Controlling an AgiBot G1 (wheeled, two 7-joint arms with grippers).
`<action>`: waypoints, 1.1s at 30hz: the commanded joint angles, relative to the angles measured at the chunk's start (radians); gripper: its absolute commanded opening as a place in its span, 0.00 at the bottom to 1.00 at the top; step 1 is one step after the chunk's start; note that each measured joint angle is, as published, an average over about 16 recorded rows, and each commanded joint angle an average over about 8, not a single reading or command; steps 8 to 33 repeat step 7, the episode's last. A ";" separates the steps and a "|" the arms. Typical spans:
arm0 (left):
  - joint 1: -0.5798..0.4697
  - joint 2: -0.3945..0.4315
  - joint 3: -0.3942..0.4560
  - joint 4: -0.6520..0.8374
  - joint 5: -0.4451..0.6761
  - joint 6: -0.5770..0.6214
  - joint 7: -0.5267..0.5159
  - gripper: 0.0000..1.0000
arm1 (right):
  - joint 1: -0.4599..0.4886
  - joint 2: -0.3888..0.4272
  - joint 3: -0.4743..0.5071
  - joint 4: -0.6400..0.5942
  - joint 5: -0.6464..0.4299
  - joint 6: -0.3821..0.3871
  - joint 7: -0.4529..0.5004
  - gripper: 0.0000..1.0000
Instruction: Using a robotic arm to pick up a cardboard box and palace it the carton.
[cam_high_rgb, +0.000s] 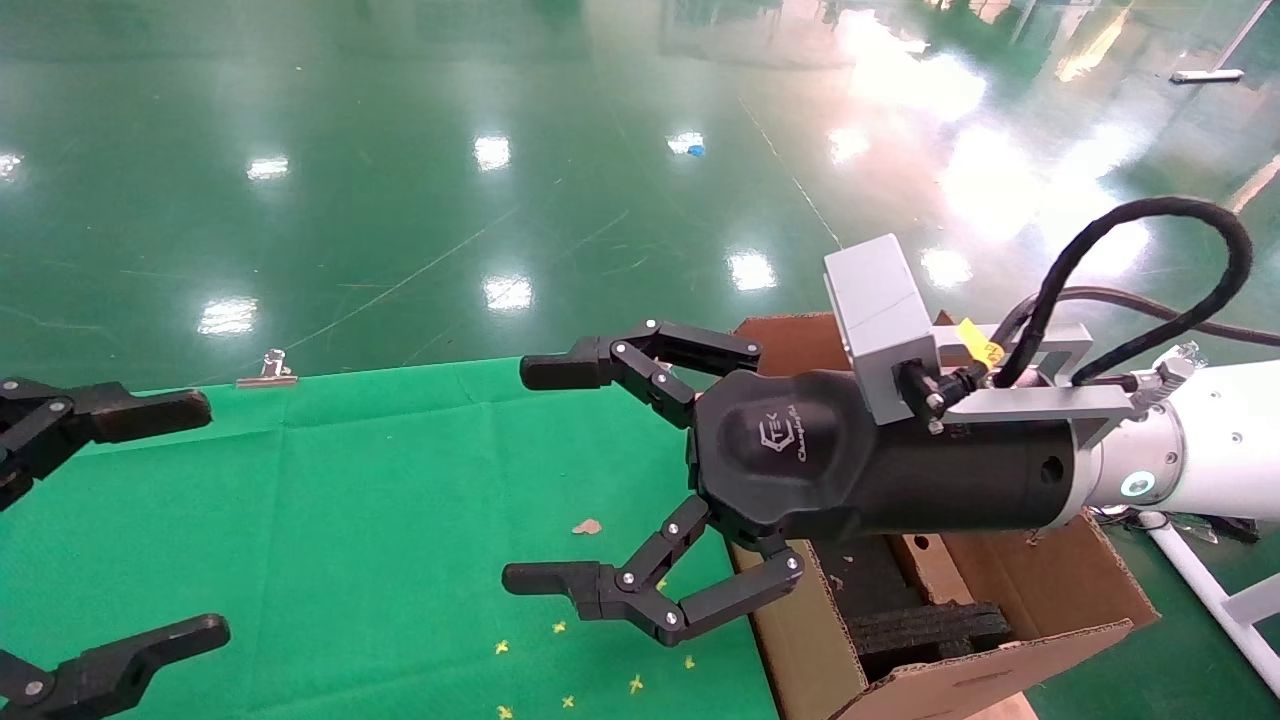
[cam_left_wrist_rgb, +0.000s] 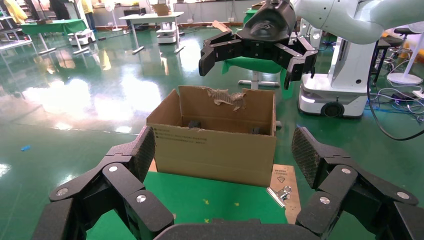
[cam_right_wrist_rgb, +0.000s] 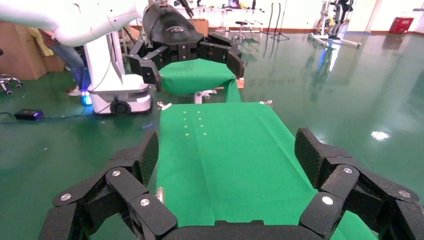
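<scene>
At the 9 o'clock edge of the head view the left gripper (cam_high_rgb: 105, 520) is seen with its fingers spread wide and nothing held, hovering over the green cloth (cam_high_rgb: 400, 520). A metal clip (cam_high_rgb: 267, 370) is fixed at the cloth's far edge, toward 9 o'clock, and small yellow specks (cam_high_rgb: 560, 660) are scattered near 6 o'clock. At centre the right gripper (cam_high_rgb: 545, 475), carried by the white robotic arm (cam_high_rgb: 1200, 440), is likewise released, jaws wide apart and empty, pointed toward 9 o'clock across the cloth. Below and behind its wrist, at 4 o'clock, the carton (cam_high_rgb: 1060, 590) stands open on the end of the table, with black foam inserts (cam_high_rgb: 925, 625) inside and one ragged flap (cam_left_wrist_rgb: 226, 96) shown in the left wrist view.

The cardboard box cannot be made out for certain in any view; neither the cloth nor either gripper is seen to carry it, so its place cannot be told. Such a cardboard piece is judged light and fairly stiff, though crushable under a hard squeeze, and slippery where taped. It is best taken across its narrow width, near the middle, with moderate pressure.
</scene>
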 joint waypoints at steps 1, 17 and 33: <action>0.000 0.000 0.000 0.000 0.000 0.000 0.000 1.00 | 0.000 0.000 0.000 0.000 0.000 0.000 0.000 1.00; 0.000 0.000 0.000 0.000 0.000 0.000 0.000 1.00 | 0.000 0.000 0.000 0.000 0.000 0.000 0.000 1.00; 0.000 0.000 0.000 0.000 0.000 0.000 0.000 1.00 | 0.000 0.000 0.000 0.000 0.000 0.000 0.000 1.00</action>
